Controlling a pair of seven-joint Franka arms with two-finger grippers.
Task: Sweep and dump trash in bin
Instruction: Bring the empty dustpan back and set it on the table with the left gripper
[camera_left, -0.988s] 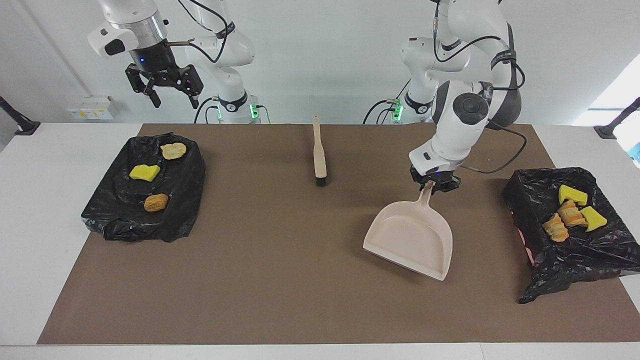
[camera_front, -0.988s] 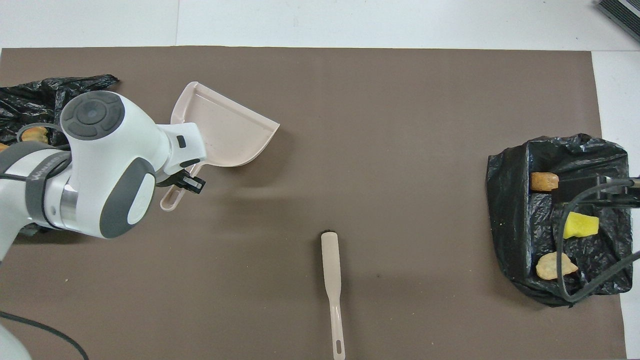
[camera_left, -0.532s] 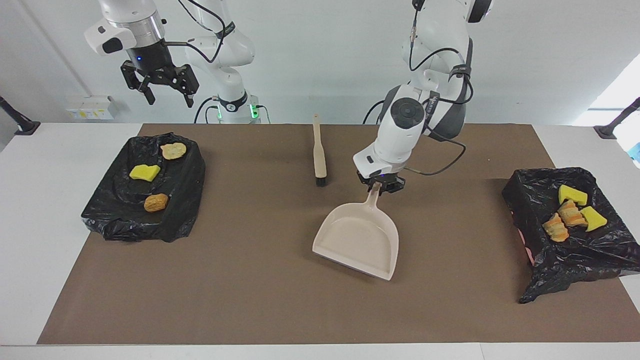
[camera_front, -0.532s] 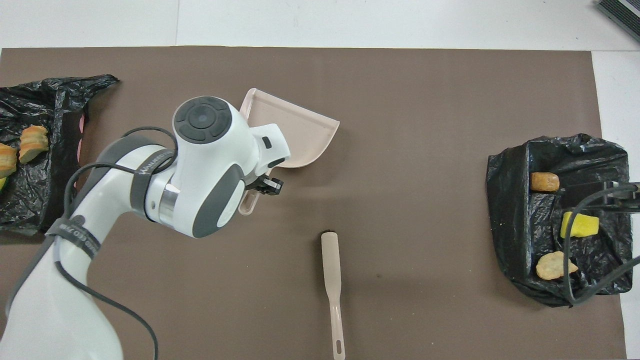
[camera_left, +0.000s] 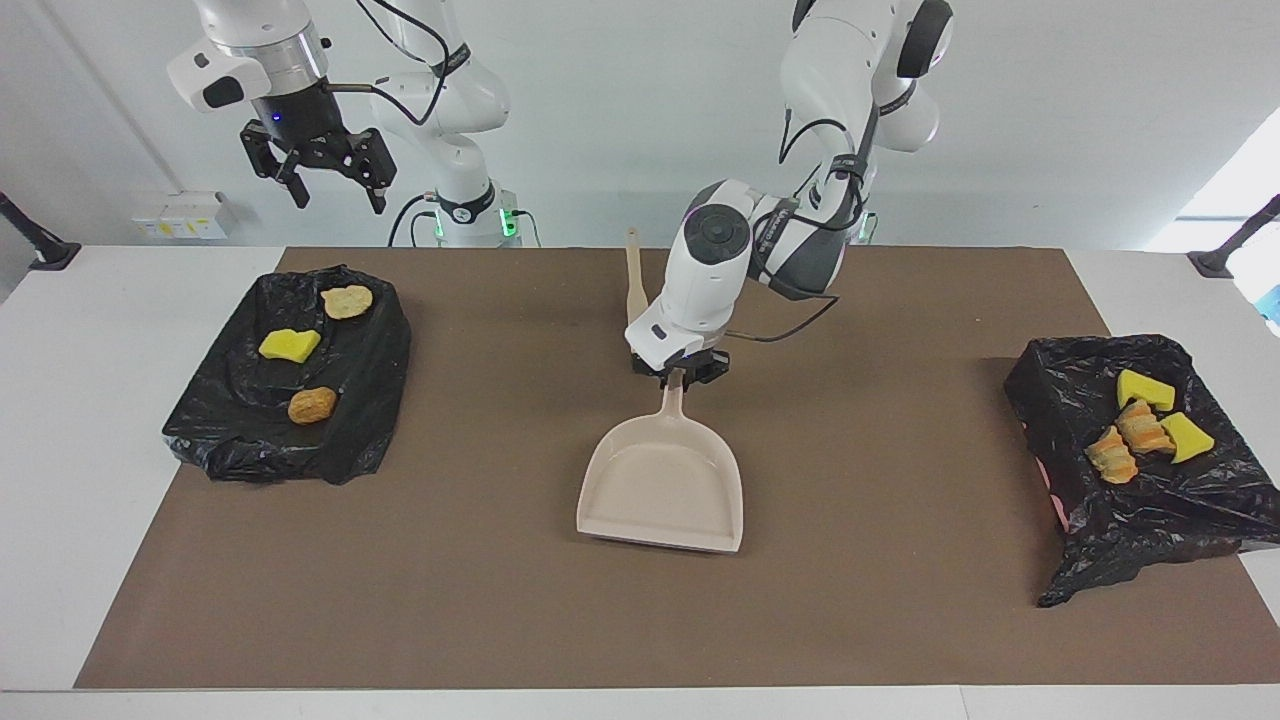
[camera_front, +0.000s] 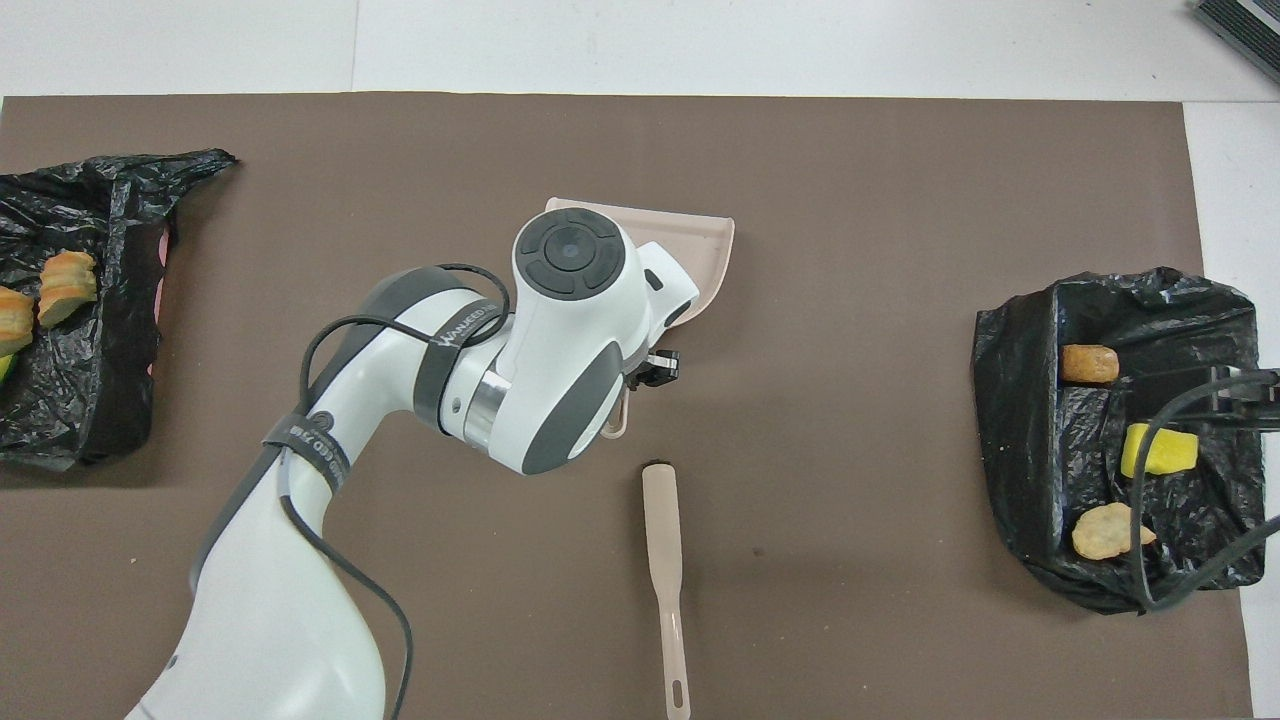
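My left gripper (camera_left: 680, 372) is shut on the handle of the beige dustpan (camera_left: 663, 490), which sits low over the middle of the brown mat with its mouth turned away from the robots. Nothing lies in the pan. In the overhead view the left arm hides most of the dustpan (camera_front: 712, 250). The trash lies in two black-bagged bins. The bin (camera_left: 220, 430) at the right arm's end holds a yellow sponge (camera_left: 289, 345) and two tan chunks (camera_left: 312, 405). The bin (camera_left: 1100, 540) at the left arm's end holds yellow sponges (camera_left: 1145, 390) and bread chunks (camera_left: 1125, 445). My right gripper (camera_left: 330, 190) hangs open, high over the first bin.
A beige hand brush (camera_front: 663, 540) lies on the mat between the dustpan and the robots, its bristle end toward the pan. In the facing view my left wrist covers part of the brush (camera_left: 634, 285). White tabletop borders the brown mat (camera_left: 500, 600) at both ends.
My left arm has carried the dustpan from the left arm's end to the middle of the mat, turning its mouth away from the robots. The right gripper shifted slightly sideways, at the same height.
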